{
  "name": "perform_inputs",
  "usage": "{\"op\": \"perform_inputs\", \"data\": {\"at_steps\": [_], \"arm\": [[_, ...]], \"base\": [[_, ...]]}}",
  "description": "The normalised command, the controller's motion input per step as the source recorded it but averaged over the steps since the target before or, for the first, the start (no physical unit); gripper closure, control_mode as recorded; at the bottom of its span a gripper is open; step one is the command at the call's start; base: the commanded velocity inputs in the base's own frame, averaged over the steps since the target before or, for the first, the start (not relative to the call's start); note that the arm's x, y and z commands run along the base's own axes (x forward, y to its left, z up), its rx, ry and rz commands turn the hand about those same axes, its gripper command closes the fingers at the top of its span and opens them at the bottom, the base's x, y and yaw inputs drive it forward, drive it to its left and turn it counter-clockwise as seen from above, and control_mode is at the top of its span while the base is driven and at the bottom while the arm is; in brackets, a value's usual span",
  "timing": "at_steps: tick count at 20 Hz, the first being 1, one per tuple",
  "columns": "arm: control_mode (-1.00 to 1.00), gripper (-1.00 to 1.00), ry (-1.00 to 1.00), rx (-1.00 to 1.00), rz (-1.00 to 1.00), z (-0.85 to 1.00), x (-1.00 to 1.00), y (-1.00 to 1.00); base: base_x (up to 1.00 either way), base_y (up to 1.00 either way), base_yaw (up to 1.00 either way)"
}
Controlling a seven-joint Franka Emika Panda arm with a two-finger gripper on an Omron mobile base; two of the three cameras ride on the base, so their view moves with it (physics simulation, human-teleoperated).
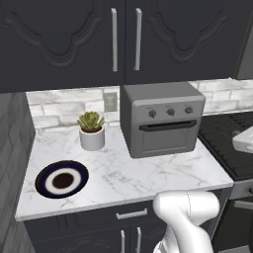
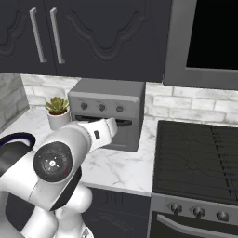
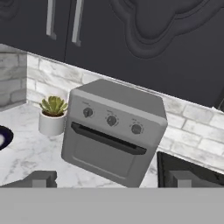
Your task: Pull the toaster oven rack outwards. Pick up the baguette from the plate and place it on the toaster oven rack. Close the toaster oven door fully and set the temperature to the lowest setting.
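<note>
We face the toaster oven (image 3: 114, 131) with our fingers (image 3: 111, 178) spread wide and holding nothing; their two tips rise at the bottom of the hand view, well short of the oven. The oven sits on the marble counter (image 1: 118, 173), backed against the brick wall, between a small potted plant (image 1: 91, 129) and the dark stove (image 2: 195, 158). Its door (image 1: 165, 137) stands shut, so the rack is hidden inside and we judge the task nearly done.

The step in hand, as we read it, is turning the temperature knob to its lowest setting. The dark handle bar (image 3: 108, 138) runs level across the top of the door, just under the three knobs (image 3: 112, 120). We should come in square to the front, fingers set on either side of the temperature knob, clamp there and turn it as far as the lowest setting. Reaching too low risks nudging the handle bar.

The oven's front faces out toward us, and its long side runs along the wall. The plate (image 1: 62, 180) lies flat near the counter's front left corner, well apart from the oven, beyond the plant. We see no baguette on it: its brown centre shows bare in the left base view.
</note>
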Motion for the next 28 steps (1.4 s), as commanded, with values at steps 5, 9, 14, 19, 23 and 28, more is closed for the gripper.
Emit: {"op": "perform_inputs", "data": {"at_steps": [5, 9, 14, 19, 23, 28], "arm": [[-1.0, -1.0, -0.11, 0.0, 0.0, 0.0, -0.01, 0.2], [-1.0, -1.0, -0.06, -0.03, 0.0, -0.03, 0.0, 0.23], [-1.0, -1.0, -0.03, -0.04, 0.0, -0.12, 0.0, 0.22], [-1.0, -1.0, -0.03, -0.04, 0.0, -0.2, 0.0, 0.23], [-1.0, -1.0, -0.07, 0.0, 0.0, -0.27, 0.0, 0.2], [-1.0, -1.0, -0.09, 0.0, 0.0, -0.29, 0.0, 0.14]], "base": [[0.0, 0.0, 0.0], [0.0, 0.0, 0.0], [0.0, 0.0, 0.0], [0.0, 0.0, 0.0], [0.0, 0.0, 0.0], [0.0, 0.0, 0.0]]}}
